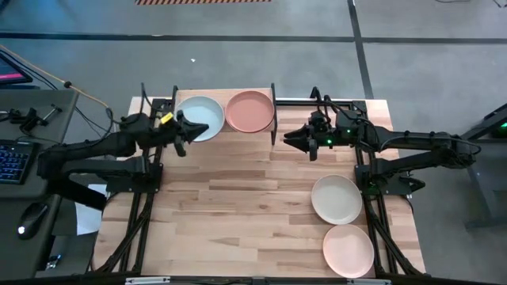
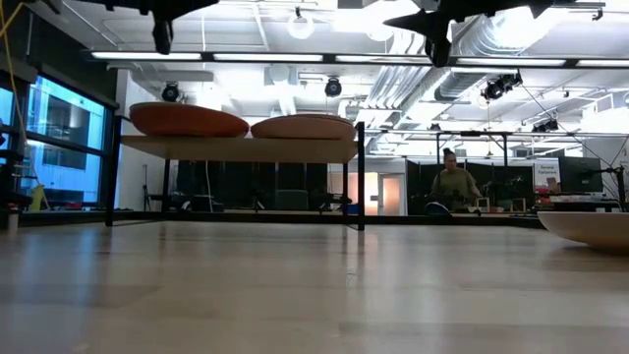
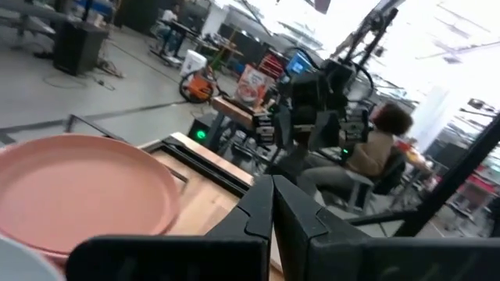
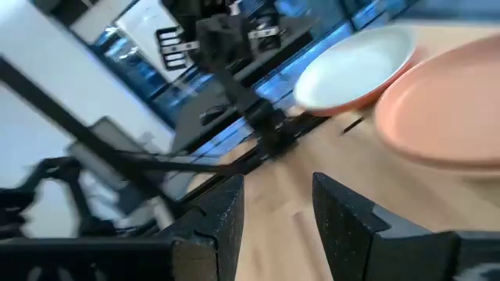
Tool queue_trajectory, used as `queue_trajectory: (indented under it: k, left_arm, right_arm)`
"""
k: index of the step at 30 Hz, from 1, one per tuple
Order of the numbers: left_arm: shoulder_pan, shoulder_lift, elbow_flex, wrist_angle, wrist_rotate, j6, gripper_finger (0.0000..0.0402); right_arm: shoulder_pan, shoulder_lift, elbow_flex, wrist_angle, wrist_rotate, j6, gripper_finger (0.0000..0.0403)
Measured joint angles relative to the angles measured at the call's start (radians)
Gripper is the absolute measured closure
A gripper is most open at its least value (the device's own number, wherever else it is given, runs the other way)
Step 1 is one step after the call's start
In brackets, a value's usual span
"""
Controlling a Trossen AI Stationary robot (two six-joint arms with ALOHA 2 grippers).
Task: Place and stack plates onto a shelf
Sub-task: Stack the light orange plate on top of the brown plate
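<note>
On the shelf (image 2: pixel 241 148) at the table's far edge a pale blue plate (image 1: pixel 200 117) lies on top of a red-orange plate (image 2: pixel 187 120). Beside them rests a terracotta plate (image 1: pixel 249 111), seen also in the left wrist view (image 3: pixel 86 187). A cream plate (image 1: pixel 337 198) and a peach plate (image 1: pixel 348 249) lie flat on the tabletop near its right edge. My left gripper (image 1: pixel 184 136) is shut and hangs above the pale blue plate's near rim, holding nothing. My right gripper (image 1: pixel 287 138) is open, raised just right of the shelf, empty.
Both grippers hang high above the shelf's level in the low view, the left gripper (image 2: pixel 162 37) and the right gripper (image 2: pixel 438 47). Black arm frames run along both table sides. A keyboard and mouse sit off the table's left. A person sits in the room beyond.
</note>
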State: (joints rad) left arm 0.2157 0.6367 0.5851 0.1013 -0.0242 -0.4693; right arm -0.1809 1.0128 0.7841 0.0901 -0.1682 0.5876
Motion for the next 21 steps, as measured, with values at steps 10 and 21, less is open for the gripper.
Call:
queue_trajectory:
  k: [10,21]
  left_arm:
    - [-0.123,0.121,0.000,0.113,-0.090,-0.001,0.0401]
    - [-0.141,0.155,0.000,0.122,-0.103,-0.051,0.0401]
  right_arm:
    - [0.245,-0.013,0.000,-0.408,-0.191,0.287,0.0269]
    - [0.796,0.072,0.000,-0.789,-0.028,0.967,0.0269]
